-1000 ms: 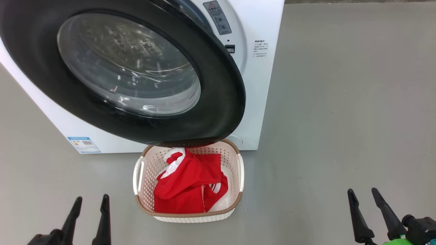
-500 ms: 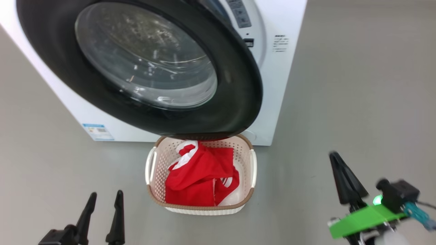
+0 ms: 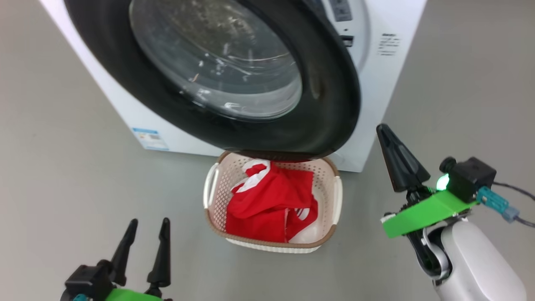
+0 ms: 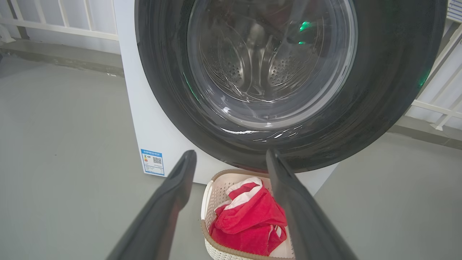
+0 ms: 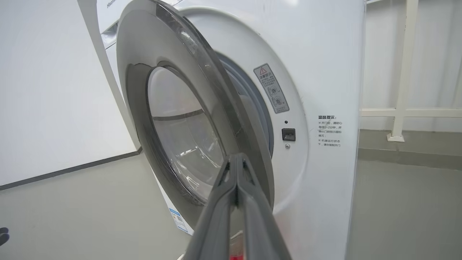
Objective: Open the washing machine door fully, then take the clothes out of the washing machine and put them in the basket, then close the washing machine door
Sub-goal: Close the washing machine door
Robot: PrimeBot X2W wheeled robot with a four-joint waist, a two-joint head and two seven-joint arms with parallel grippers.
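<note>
Quick update on the laundry run. The washing machine (image 3: 388,83) takes up the top of the head view, and the whole picture has slid to the right compared with a second ago. That's the head camera turning, nothing on the floor moved. The washing machine door (image 3: 334,104) hangs partly open, with its black rim over the far end of the basket (image 3: 276,247). The basket sits on the floor right in front of the machine, and the red clothes (image 3: 267,205) are piled inside it. Through the glass in the left wrist view the drum (image 4: 252,65) looks empty to me, so I'd say unloading is done and only closing the door is left. The real change is the right gripper (image 3: 383,136). A second ago it sat low at the lower right with its fingers spread. Now it has come up and its fingers are pressed flat together into one point, holding nothing. My guess is it plans to use that point to shove the door. The door's free edge is up and to the left of the tip, near but clearly apart, and in the right wrist view the tip lines up with that edge. The left gripper (image 3: 149,221) is still parked low at the lower left, spread wide and empty, well clear of the basket.
</note>
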